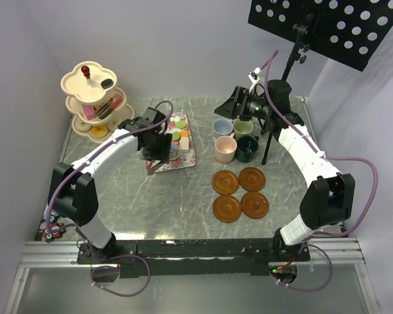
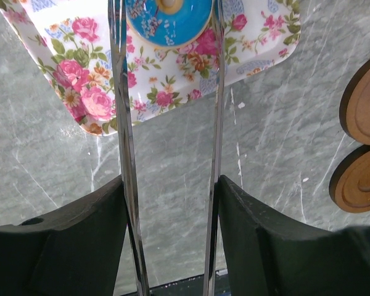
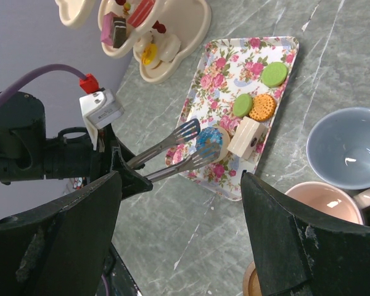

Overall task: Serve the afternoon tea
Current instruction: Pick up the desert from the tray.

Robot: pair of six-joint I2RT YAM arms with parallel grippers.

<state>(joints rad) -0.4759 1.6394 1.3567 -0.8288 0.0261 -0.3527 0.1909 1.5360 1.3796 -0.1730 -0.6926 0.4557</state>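
On the tray: a blue round toy cake [image 3: 211,140] is sitting at the near end of the floral tray [image 3: 216,74], beside a cream block cake [image 3: 246,137], an orange round cake [image 3: 263,106] and two green macarons [image 3: 274,74].
Tool: the metal tongs [image 2: 126,154] are reaching over the tray edge, one blade flanking each side of the blue round toy cake; whether it is lifted cannot be told.
Left arm: the left gripper [image 2: 172,203] is pinching the metal tongs, its fingers [image 2: 80,240] pressing on the outsides of the two arms.
Right arm: the right gripper [image 3: 180,179] is hovering above the mugs with jaws spread wide, holding nothing.
Cups: the light blue mug [image 1: 222,127], light green mug [image 1: 243,127], pink mug [image 1: 224,149] and dark green mug [image 1: 247,148] are standing in a tight cluster right of the tray.
Plates: four brown saucers [image 1: 226,182] are lying in a square, nearer the arm bases than the mugs.
Far left corner: the cream three-tier stand [image 1: 95,98] is carrying a few toy cakes on its tiers.
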